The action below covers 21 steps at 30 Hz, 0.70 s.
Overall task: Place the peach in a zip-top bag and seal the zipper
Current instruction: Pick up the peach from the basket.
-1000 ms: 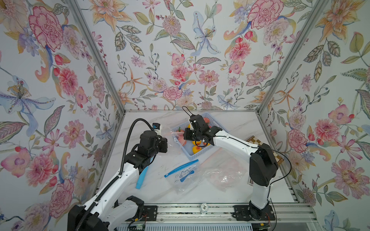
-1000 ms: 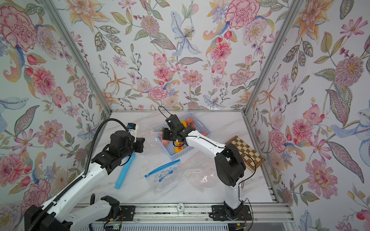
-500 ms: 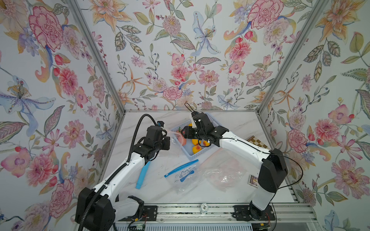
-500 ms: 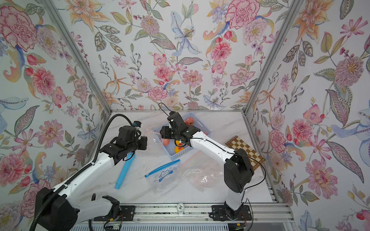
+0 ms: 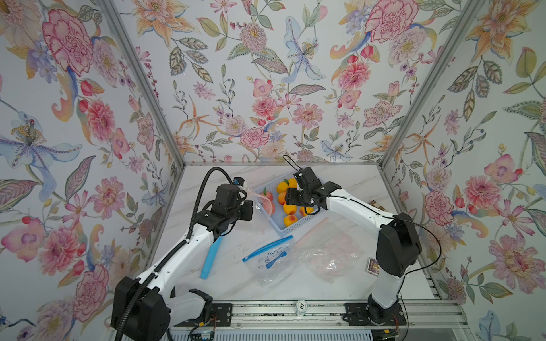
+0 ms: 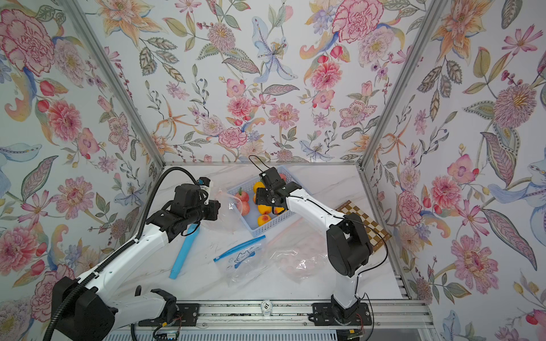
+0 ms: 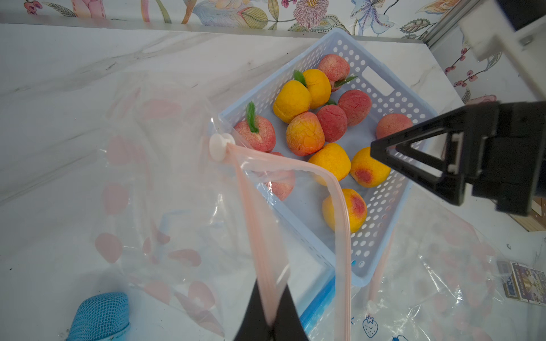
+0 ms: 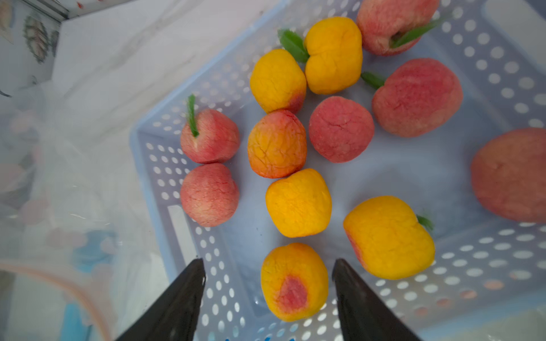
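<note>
Pink zipper strip (image 7: 260, 224) of a clear zip-top bag (image 7: 165, 183) was pinched in the left claw (image 7: 270, 321), jaws clenched tight on it. The bag hung lifted just beside the blue perforated basket (image 7: 381, 206). Its mouth gaped, with the white slider (image 7: 219, 146) at the far end of the strip.

Right claw (image 8: 269, 262) was released, jaws wide, poised over the basket. A yellow peach (image 8: 294, 282) with a red blush lay below and between its fingers, resting on the basket floor among other yellow and red peaches. The fingers stood clear of it on either side.

On the marble worktop (image 5: 348, 180), nearer the arm bases:
- A blue-zippered bag (image 5: 269, 259) lay flat, with a crumpled clear bag (image 5: 331, 257) beside it.
- A blue mesh sleeve (image 5: 211, 257) lay partly under the left arm.
- A small card pack (image 5: 373, 265) lay by the right arm.
- A checkered board (image 6: 366, 227) lay at the right edge.
</note>
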Tool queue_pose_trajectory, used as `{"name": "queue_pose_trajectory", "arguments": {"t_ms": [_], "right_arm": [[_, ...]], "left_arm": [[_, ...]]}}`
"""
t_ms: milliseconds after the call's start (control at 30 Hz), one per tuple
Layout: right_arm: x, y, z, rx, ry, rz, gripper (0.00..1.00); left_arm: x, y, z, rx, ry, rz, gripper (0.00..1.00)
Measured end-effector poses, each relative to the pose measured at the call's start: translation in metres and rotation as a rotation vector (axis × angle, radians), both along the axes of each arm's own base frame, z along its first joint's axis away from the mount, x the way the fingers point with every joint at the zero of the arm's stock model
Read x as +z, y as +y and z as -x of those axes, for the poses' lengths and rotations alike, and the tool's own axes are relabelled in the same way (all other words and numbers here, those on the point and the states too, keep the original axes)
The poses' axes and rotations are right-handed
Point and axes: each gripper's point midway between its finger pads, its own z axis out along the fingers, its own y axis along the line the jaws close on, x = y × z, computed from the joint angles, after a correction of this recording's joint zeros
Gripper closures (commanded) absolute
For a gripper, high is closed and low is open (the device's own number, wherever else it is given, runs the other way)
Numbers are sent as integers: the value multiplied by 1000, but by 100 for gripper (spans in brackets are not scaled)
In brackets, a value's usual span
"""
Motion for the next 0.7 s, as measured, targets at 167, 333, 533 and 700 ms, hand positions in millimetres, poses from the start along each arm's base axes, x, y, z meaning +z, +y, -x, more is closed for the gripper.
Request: {"name": "queue_pose_trajectory", "arguments": {"t_ms": [167, 333, 533, 700], "right_arm": [[-32, -2, -3, 22, 72, 81, 27], [-40, 1, -7, 44, 87, 112, 24], [-48, 6, -12, 62, 99, 130, 24], [-65, 10, -19, 77, 118, 155, 24]], "left_arm": [[-6, -3, 0, -2, 30, 15, 100], [-11, -6, 0, -6, 50, 26, 100], [-12, -7, 0, -5, 54, 30, 100], [-9, -8, -2, -1, 46, 44, 100]]}}
